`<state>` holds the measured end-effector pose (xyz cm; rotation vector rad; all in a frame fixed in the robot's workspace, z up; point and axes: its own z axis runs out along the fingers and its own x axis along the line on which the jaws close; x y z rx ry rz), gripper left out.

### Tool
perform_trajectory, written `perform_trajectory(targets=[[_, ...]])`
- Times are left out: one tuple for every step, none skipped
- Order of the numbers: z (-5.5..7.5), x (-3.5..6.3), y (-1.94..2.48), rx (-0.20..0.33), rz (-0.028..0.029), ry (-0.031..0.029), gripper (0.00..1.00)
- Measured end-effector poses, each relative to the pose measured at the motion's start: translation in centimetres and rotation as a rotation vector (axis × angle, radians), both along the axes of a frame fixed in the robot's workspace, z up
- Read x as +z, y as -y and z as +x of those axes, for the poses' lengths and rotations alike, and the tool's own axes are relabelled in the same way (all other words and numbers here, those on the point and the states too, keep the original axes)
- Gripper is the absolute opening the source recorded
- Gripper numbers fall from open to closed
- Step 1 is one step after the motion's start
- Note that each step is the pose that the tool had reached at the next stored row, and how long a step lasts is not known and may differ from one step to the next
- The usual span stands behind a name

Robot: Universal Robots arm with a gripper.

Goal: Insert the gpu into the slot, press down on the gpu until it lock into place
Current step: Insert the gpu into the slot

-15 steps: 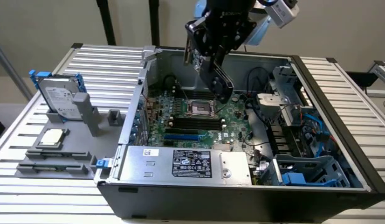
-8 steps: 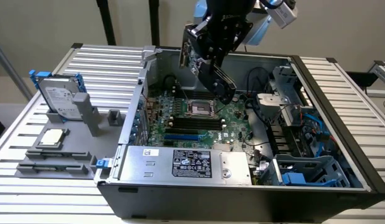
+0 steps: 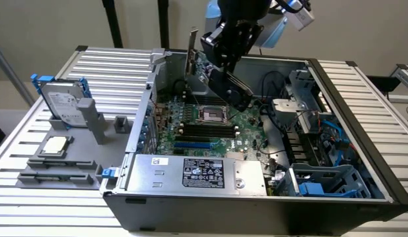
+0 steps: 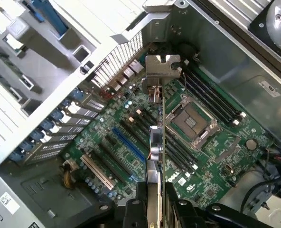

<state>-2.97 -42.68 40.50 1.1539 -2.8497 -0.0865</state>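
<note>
Over the motherboard [image 4: 126, 107], jaws of the gripper [image 4: 155, 209] clamp the gpu [image 4: 156, 142] edge-on — not yet in the slot [image 4: 128, 144]. Likely light, stiff, fragile — hold by its edges.

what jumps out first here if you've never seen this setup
The open computer case on the slatted table draws the eye first, its green motherboard laid bare. Above the board, the gripper holds the gpu tilted in the air. The card is well clear of the bright-blue slot, which lies just behind the grey power-supply box.
</note>
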Motion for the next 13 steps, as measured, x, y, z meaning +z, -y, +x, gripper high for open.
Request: perform_trajectory(targets=[[0.00,-0.07,0.00,0.018,0.0000,0.0000,0.26],[0.00,-0.14,0.00,0.036,0.0001,0.0001,0.26],[0.00,-0.22,0.00,0.055,0.0002,0.0001,0.26],[0.01,-0.29,0.00,0.074,0.0001,0.0001,0.26],[0.00,-0.36,0.00,0.091,0.0001,0.0001,0.26],[0.00,-0.44,0.00,0.110,0.0001,0.0001,0.26],[0.00,-0.52,0.00,0.128,0.0001,0.0001,0.26],[0.00,-0.62,0.00,0.146,0.0000,0.0004,0.26],[0.00,-0.72,0.00,0.164,0.0001,0.0013,0.26],[0.00,-0.81,0.00,0.182,-0.0001,0.0022,0.26],[0.00,-0.90,0.00,0.201,-0.0001,0.0034,0.26],[0.00,-0.97,0.00,0.218,-0.0003,0.0048,0.26],[0.00,-1.04,0.00,0.236,-0.0001,0.0065,0.26]])
